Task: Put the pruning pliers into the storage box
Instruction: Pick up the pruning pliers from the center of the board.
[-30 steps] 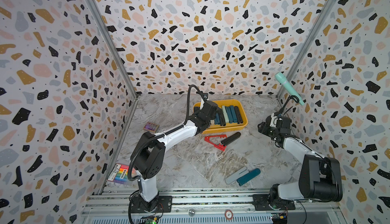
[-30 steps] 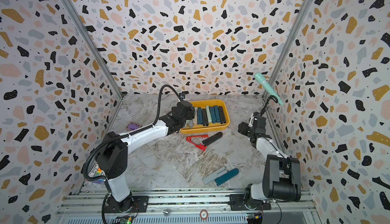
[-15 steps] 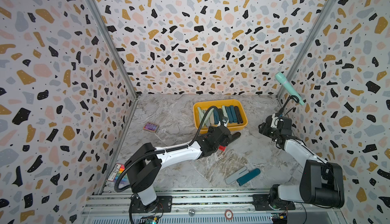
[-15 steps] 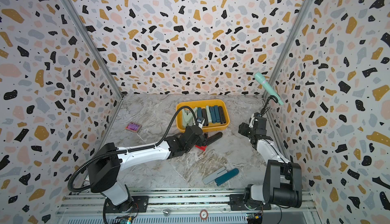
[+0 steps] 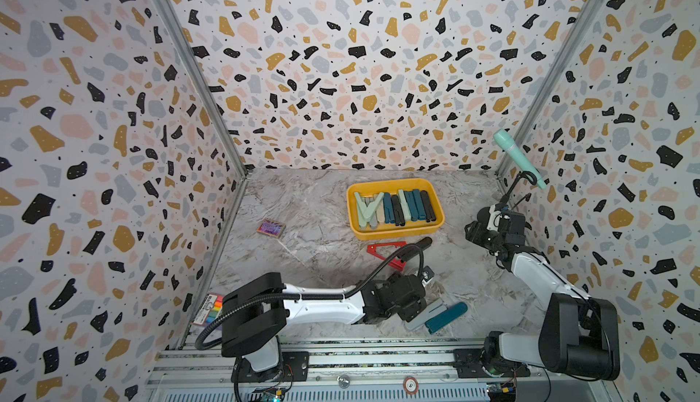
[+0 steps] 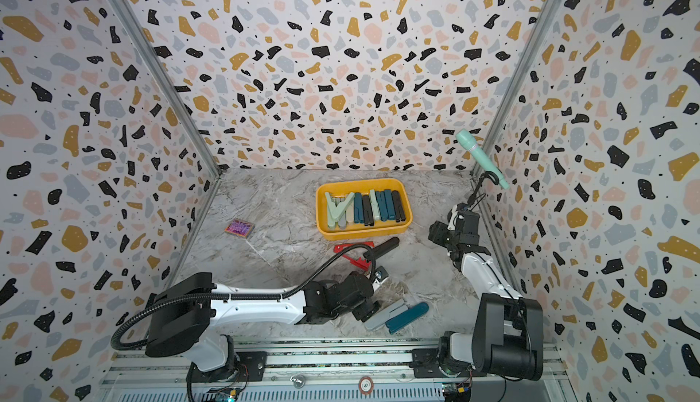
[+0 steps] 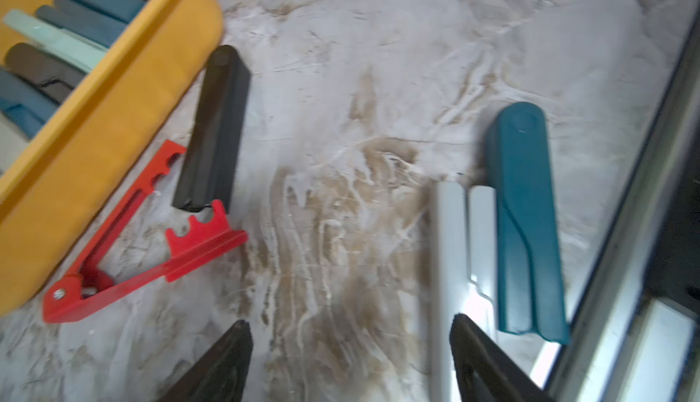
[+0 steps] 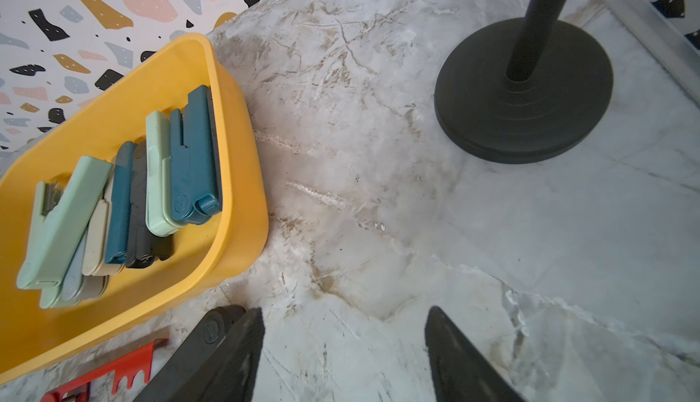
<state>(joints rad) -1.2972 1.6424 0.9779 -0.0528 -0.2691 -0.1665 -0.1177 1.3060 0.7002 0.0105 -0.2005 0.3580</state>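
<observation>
One low, outstretched left gripper (image 7: pixel 350 320) gapes by grey pliers (image 7: pixel 450 248).

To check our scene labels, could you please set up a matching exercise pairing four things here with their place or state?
1. red pliers
2. teal pliers on the table
3. storage box
4. left claw

A. open, gripping nothing
B. shut, beside the grey pliers
C. arms spread in a V
D. holding a row of pliers

Pairs: 1-C, 2-B, 3-D, 4-A
</observation>
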